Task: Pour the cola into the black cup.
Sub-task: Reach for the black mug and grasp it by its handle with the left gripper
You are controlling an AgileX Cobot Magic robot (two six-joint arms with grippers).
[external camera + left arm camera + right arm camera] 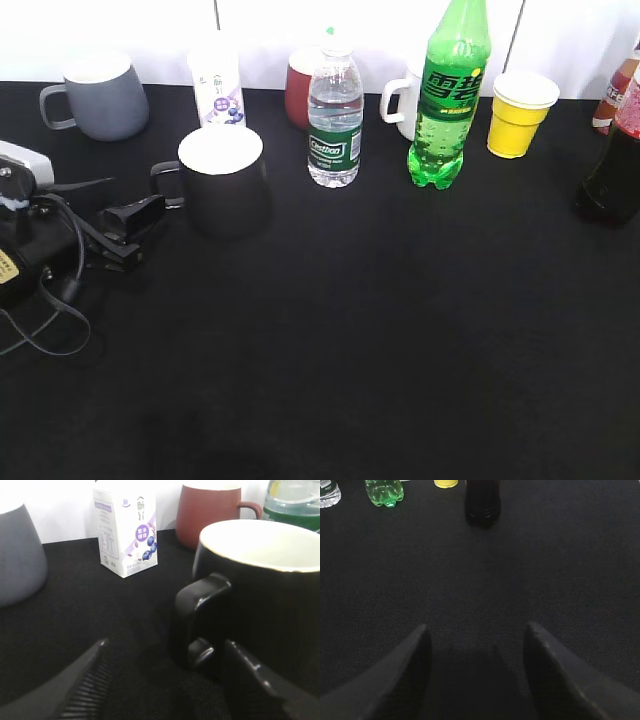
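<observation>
We found the left gripper [128, 232] spread wide just left of the black cup [223, 182], its jaws flanking the cup's handle [200, 622] without touching it. Far to the right of the cup stood the cola [612, 160], untouched; the right gripper [476, 675] hung released, short of it. We judged the approach step in hand: next, closing on the handle and reaching the bottle
</observation>
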